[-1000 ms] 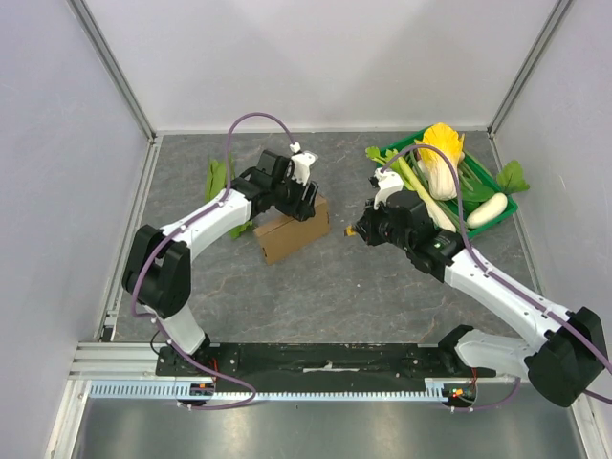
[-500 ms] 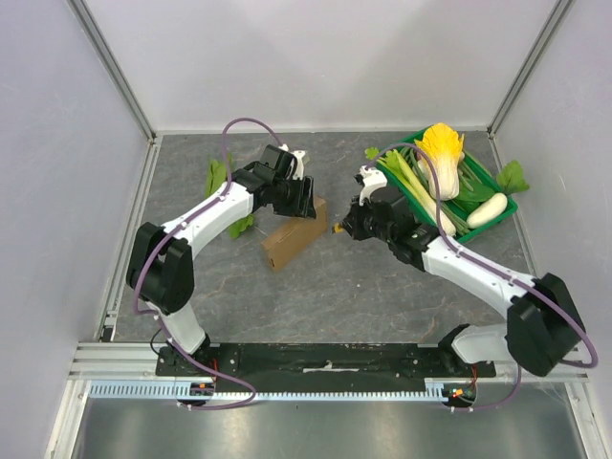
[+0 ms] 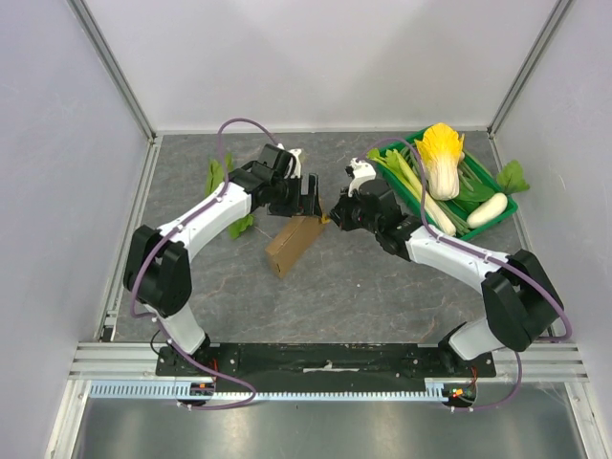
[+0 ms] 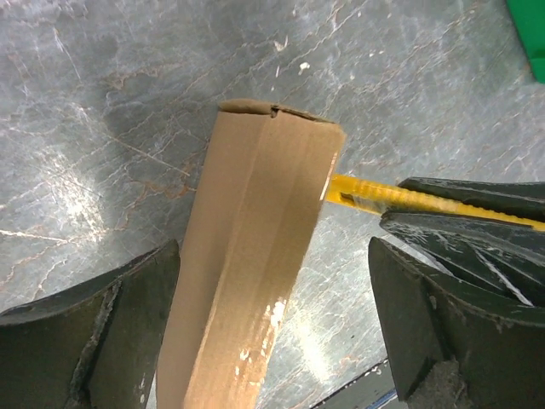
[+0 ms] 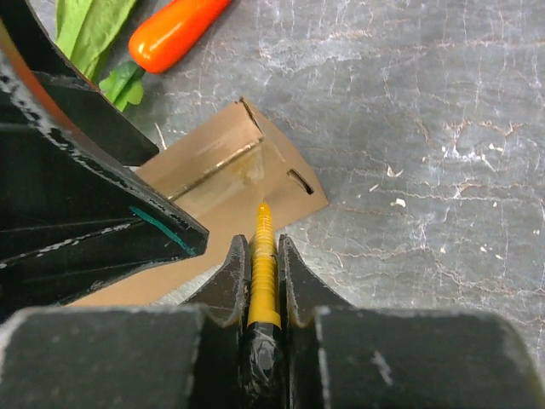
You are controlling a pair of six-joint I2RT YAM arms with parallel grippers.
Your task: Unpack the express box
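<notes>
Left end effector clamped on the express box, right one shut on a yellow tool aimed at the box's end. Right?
Not clamped: the left end effector is open, straddling the express box with a visible gap, as the left wrist view shows. The rest holds.

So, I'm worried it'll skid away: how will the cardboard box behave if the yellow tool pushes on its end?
The cardboard box looks thin and light, so it will probably slide or pivot; the left gripper stands open, not clamping it. Its end may dent under the yellow tool's narrow tip.
</notes>
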